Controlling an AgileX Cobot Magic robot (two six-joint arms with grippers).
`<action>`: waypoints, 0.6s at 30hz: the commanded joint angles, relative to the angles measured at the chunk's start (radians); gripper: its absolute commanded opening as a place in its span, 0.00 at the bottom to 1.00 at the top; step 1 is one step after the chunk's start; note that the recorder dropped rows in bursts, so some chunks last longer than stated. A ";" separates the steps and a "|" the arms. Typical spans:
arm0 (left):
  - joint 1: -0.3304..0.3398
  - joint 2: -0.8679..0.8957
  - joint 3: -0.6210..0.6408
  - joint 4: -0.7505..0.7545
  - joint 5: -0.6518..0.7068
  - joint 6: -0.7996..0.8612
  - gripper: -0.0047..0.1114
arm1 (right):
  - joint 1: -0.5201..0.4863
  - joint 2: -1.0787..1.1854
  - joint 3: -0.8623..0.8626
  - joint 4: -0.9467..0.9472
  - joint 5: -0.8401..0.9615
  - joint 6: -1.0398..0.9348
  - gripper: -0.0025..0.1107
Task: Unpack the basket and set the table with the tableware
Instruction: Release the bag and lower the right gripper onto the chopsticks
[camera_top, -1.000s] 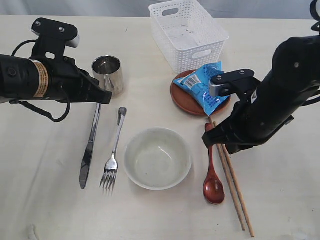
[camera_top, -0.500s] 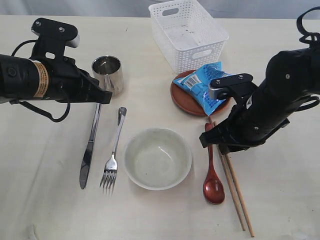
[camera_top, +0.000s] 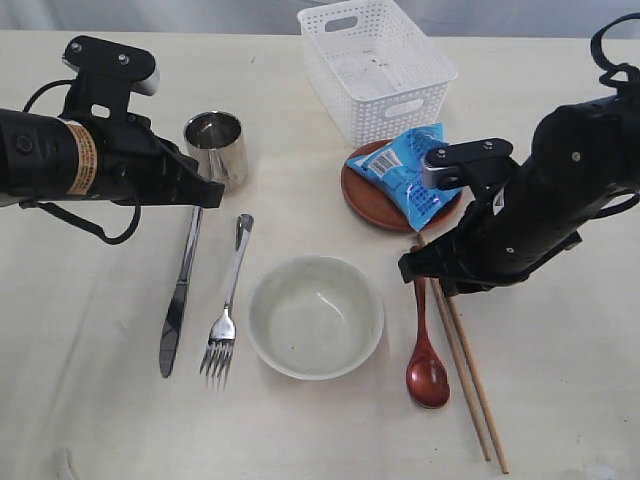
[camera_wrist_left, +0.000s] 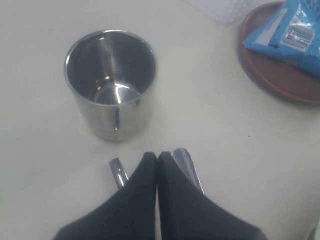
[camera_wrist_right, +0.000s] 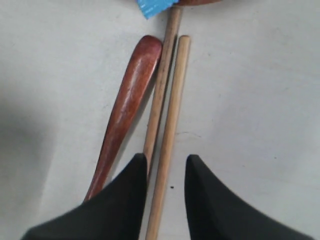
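Note:
The white basket (camera_top: 375, 65) stands at the back of the table (camera_top: 100, 400). Laid out in front are a steel cup (camera_top: 216, 148), knife (camera_top: 178, 295), fork (camera_top: 228, 310), cream bowl (camera_top: 316, 316), red-brown spoon (camera_top: 424, 345) and two chopsticks (camera_top: 470, 380). My left gripper (camera_top: 213, 195) is shut and empty, hovering beside the cup (camera_wrist_left: 111, 82) over the knife and fork handle ends. My right gripper (camera_top: 425, 270) is open low over the chopsticks (camera_wrist_right: 167, 100). One stick lies between its fingers, and the spoon handle (camera_wrist_right: 127, 105) is alongside.
A small brown plate (camera_top: 362, 205) carries a blue snack packet (camera_top: 410, 170) between the basket and my right arm. The packet's corner (camera_wrist_right: 155, 6) touches the chopsticks' far ends. Bare tabletop lies to the left of the knife and to the right of the chopsticks.
My right gripper has opened from shut and shifted slightly over the chopsticks, which lie on the table. The left arm has not moved.

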 joint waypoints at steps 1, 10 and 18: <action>0.003 -0.005 -0.003 -0.003 -0.004 -0.007 0.04 | -0.003 -0.002 0.031 -0.010 -0.032 0.016 0.25; 0.003 -0.005 -0.003 -0.003 -0.004 -0.007 0.04 | -0.003 -0.002 0.041 0.004 -0.025 0.021 0.25; 0.003 -0.005 -0.003 -0.003 -0.004 -0.007 0.04 | -0.003 -0.002 0.082 0.019 -0.031 0.021 0.25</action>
